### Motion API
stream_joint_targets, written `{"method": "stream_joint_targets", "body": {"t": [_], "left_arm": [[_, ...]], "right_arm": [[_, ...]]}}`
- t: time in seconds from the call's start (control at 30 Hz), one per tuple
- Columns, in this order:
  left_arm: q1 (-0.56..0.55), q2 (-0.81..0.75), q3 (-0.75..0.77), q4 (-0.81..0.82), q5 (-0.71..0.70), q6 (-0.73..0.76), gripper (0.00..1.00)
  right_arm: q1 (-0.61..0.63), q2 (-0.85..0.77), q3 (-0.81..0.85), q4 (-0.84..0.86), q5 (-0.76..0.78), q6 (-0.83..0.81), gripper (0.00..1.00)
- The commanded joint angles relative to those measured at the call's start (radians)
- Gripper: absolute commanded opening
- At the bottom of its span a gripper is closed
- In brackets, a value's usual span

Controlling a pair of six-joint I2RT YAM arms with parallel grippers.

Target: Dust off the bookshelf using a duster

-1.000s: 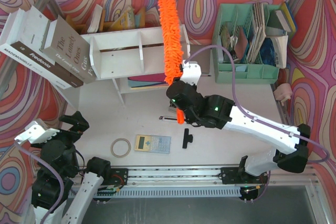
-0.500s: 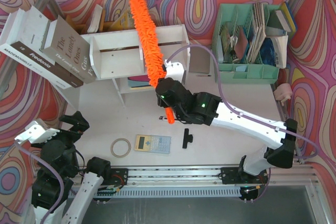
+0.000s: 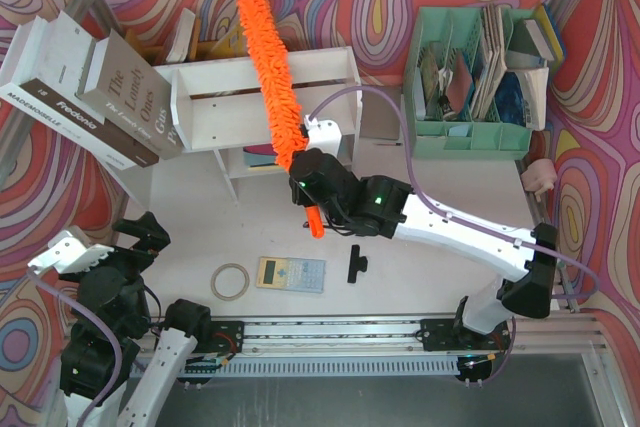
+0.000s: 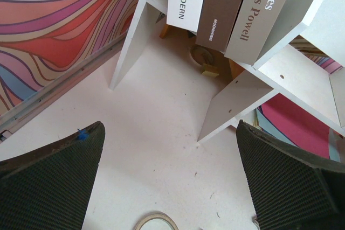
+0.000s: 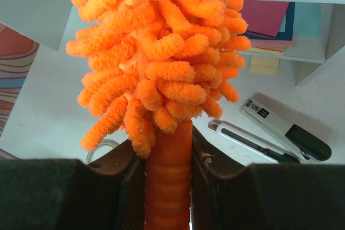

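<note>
The duster (image 3: 272, 77) is clamped by the right gripper (image 3: 308, 187), its length laid toward eleven o'clock across the bookshelf (image 3: 215, 97). The left gripper (image 3: 105, 245) is seen open, farther off.

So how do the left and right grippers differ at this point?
The left gripper is open and empty; the right gripper is shut on the duster handle. The left gripper hangs over the table near its own base; the right gripper is stretched out to the bookshelf, with the duster crossing the shelf top in the top view. Both have dark two-finger jaws.
</note>
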Motion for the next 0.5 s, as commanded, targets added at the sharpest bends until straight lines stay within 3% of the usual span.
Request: {"method": "stream_joint_targets", "body": {"t": [0.0, 0.33, 0.47], "left_arm": [[0.001, -0.010, -0.012, 0.000, 0.004, 0.002, 0.99], [0.001, -0.009, -0.012, 0.002, 0.008, 0.002, 0.98], [0.001, -0.007, -0.012, 0.002, 0.009, 0.003, 0.99]], "right_arm": [[-0.010, -0.038, 0.013, -0.057, 0.090, 0.047, 0.00], [-0.057, -0.180, -0.086, -0.208, 0.240, 0.131, 0.00], [-0.059, -0.184, -0.103, -0.173, 0.215, 0.101, 0.00]]}}
